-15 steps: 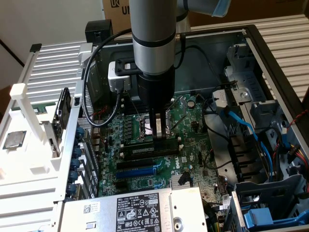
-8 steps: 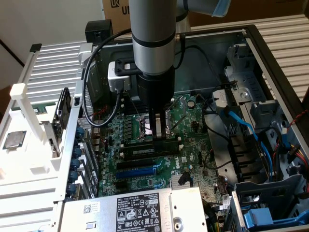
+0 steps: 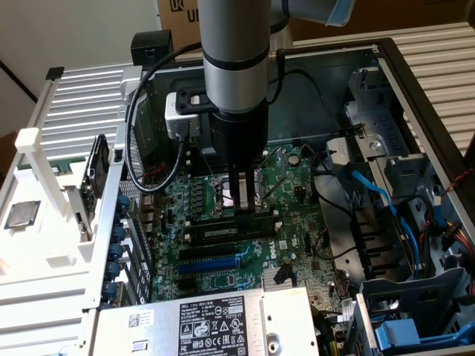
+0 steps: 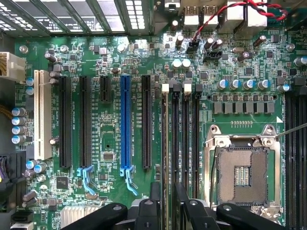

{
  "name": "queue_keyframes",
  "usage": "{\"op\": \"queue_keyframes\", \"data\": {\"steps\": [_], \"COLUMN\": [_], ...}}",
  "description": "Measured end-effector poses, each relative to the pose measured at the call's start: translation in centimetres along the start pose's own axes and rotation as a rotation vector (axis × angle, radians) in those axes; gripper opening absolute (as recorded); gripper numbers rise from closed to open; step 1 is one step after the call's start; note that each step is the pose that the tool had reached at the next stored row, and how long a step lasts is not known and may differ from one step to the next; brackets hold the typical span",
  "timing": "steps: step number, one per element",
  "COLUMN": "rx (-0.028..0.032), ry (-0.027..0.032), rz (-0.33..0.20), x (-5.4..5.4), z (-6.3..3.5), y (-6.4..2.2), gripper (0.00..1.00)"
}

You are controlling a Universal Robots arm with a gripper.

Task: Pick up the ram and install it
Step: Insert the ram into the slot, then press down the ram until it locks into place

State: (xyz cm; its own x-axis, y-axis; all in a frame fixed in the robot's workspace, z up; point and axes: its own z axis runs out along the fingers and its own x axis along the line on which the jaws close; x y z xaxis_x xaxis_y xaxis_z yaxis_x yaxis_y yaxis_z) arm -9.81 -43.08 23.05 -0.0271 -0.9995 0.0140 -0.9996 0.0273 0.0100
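And there was the gripper (image 3: 242, 211), straight down over the motherboard (image 3: 297, 222) inside the opened computer case (image 3: 415, 81). Its two black fingers (image 4: 155, 194) stood apart, jaws wide, with nothing clamped between them. The ram (image 3: 223, 233) was right below the fingertips, standing on edge in a memory slot, its pale label strip facing the exterior camera. From the wrist camera the ram (image 4: 164, 143) showed edge-on as a thin line in the memory slot nearest the expansion slots. One finger sat on either side of that line, with a gap on both sides. Whether the slot's end clips had latched, I couldn't tell. Beside it ran three more memory slots (image 4: 186, 139), bare. The blue expansion slot (image 3: 211, 263) lay on the other side of the ram, with one long black slot (image 4: 146, 122) between them. The CPU socket (image 4: 242, 175) sat open just beyond the memory slots. A silver power supply (image 3: 215, 319) with a black label filled the near edge of the case in the exterior view.
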Motion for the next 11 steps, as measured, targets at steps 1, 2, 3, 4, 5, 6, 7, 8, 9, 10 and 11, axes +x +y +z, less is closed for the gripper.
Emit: {"op": "queue_keyframes", "data": {"steps": [1, 2, 3, 4, 5, 6, 7, 8, 9, 10, 11], "rx": [0.0001, 0.0, 0.0001, 0.0, 0.0, 0.0001, 0.0003, 0.0003, 0.0003, 0.0003, 0.0003], "ry": [-0.0002, -0.0001, -0.0002, -0.0001, -0.0001, -0.0002, -0.0002, -0.0003, -0.0002, -0.0002, -0.0002], "rz": [0.0, 0.0, 0.0, 0.0, 0.0, 0.0, 0.0, 0.0, 0.0, 0.0, 0.0], "x": [0.0, 0.01, 0.01, 0.01, 0.01, 0.02, 0.01, 0.01, 0.01, 0.02, 0.02], "z": [-0.17, -0.37, -0.57, -0.76, -0.93, -1.07, -1.12, -1.12, -1.12, -1.12, -1.12], "y": [0.01, 0.03, 0.03, 0.04, 0.05, 0.05, 0.08, 0.08, 0.08, 0.08, 0.08], "gripper": [0.26, 0.26, 0.26, 0.26, 0.26, 0.26, 0.26, 0.26, 0.26, 0.26, 0.26]}}
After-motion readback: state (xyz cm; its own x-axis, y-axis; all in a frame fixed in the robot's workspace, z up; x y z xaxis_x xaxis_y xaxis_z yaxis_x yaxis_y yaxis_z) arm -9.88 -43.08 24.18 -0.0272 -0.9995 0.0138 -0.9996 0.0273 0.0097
